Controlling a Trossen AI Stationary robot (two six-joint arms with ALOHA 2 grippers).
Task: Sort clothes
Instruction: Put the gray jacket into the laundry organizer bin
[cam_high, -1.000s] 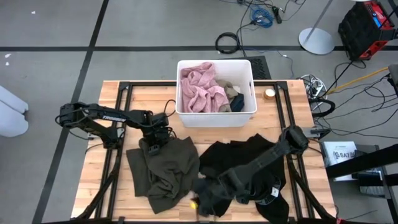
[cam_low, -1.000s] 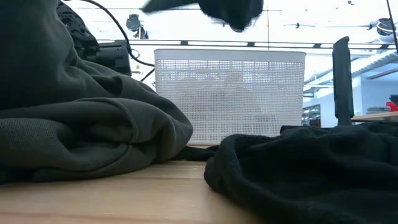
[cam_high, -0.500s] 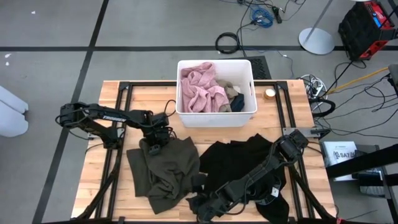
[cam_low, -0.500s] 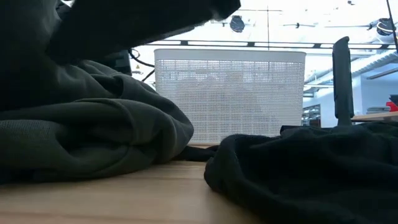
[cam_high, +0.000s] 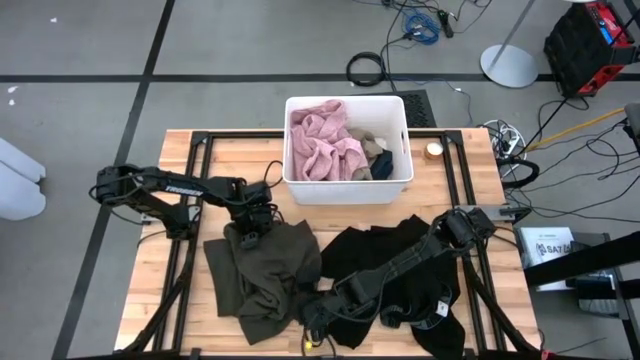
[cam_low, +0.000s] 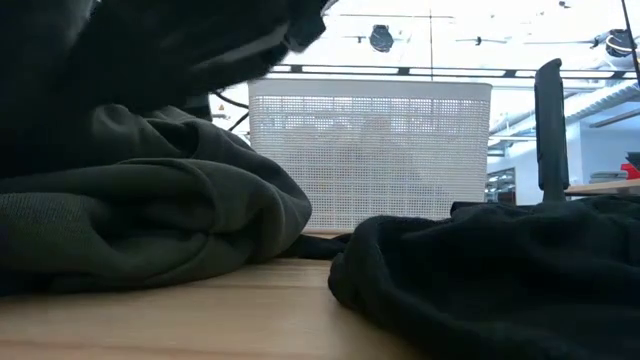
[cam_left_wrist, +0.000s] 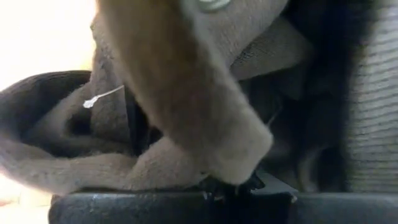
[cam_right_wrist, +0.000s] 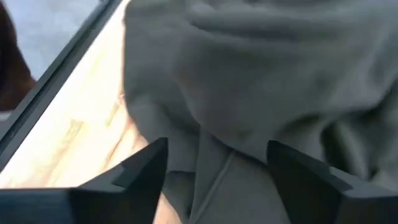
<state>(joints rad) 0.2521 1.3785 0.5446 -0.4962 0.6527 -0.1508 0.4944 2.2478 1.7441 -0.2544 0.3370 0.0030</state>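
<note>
Olive-green garment (cam_high: 262, 275) lies just in front-left of the white bin (cam_high: 347, 188); left gripper (cam_high: 247, 236) clamped on its bin-side edge; right gripper (cam_right_wrist: 214, 171), fingers apart, at its far corner; close only once fabric sits well between them.

Olive-green fabric (cam_left_wrist: 186, 99) fills nearly the whole left wrist view, bunched in thick folds with one rounded fold running across the middle. A pale thread (cam_left_wrist: 102, 98) (thin and short) lies on the cloth beside a dark hollow between folds.
</note>
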